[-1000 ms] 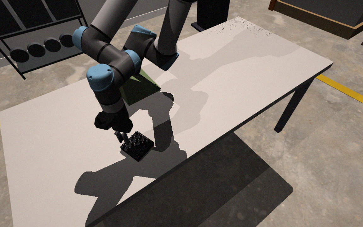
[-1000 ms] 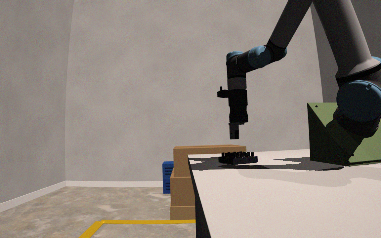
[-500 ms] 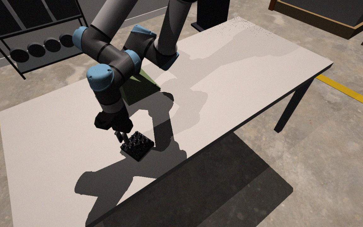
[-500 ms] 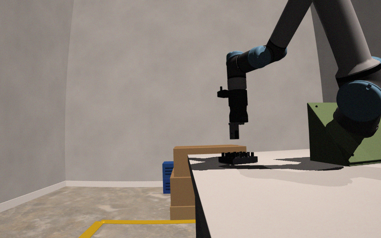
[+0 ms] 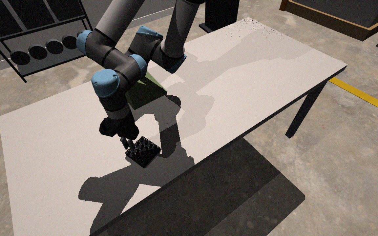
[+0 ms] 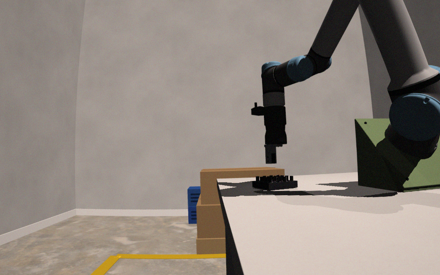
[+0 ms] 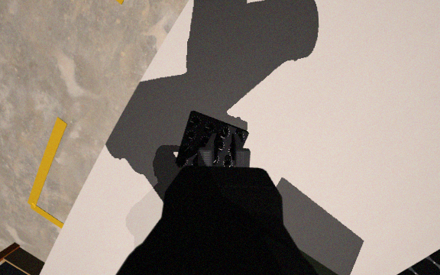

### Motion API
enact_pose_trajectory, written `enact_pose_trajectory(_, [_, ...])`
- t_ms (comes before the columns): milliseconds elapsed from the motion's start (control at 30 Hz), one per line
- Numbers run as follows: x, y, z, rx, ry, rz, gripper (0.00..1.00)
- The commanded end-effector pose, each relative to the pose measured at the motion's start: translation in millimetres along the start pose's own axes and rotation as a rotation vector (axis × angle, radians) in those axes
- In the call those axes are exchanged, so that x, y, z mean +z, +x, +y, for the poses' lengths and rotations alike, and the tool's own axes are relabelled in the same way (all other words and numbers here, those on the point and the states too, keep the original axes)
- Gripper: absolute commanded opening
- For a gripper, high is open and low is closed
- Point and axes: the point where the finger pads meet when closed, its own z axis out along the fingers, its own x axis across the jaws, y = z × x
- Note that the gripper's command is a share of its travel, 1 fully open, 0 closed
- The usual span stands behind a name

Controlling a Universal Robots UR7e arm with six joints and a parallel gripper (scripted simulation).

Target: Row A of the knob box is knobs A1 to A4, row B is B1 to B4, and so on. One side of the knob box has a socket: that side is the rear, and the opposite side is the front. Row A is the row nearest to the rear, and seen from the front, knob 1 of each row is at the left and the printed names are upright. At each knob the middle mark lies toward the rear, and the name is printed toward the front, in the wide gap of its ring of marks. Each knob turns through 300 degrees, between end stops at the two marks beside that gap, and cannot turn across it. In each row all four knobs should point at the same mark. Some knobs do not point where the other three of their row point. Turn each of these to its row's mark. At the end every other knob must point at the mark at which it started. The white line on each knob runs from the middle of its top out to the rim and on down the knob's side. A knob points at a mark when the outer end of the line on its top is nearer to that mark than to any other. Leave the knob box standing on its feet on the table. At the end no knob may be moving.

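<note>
The black knob box [image 5: 147,153] [image 6: 277,183] [image 7: 202,131] stands on its feet on the white table [image 5: 243,73] [image 6: 317,232] [image 7: 357,95], near the table's front edge, in the arm's shadow. Its knobs are too small and dark to read where they point. My gripper [image 5: 127,143] [image 6: 270,160] [image 7: 224,141] points straight down and hangs a short way above the box, over its near-left side in the top view. The fingers stand partly apart with nothing between them and touch no knob.
The arm's green wedge base [image 5: 147,89] [image 6: 368,153] sits on the table behind the box. Stacked cardboard boxes [image 6: 211,205] and a blue crate [image 6: 192,201] stand past the table's end. A black rack [image 5: 37,49] stands on the floor behind.
</note>
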Motion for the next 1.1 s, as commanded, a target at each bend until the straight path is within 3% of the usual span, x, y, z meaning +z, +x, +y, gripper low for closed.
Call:
enact_pose_trajectory(0, [7.8, 0, 1, 0.002, -0.002, -0.001, 0.46])
enact_pose_trajectory(400, [24.5, -1, 1, 0.002, -0.002, -0.001, 0.46])
enact_pose_trajectory(1067, [35.4, -1, 0, 0.001, 0.000, -0.001, 0.46])
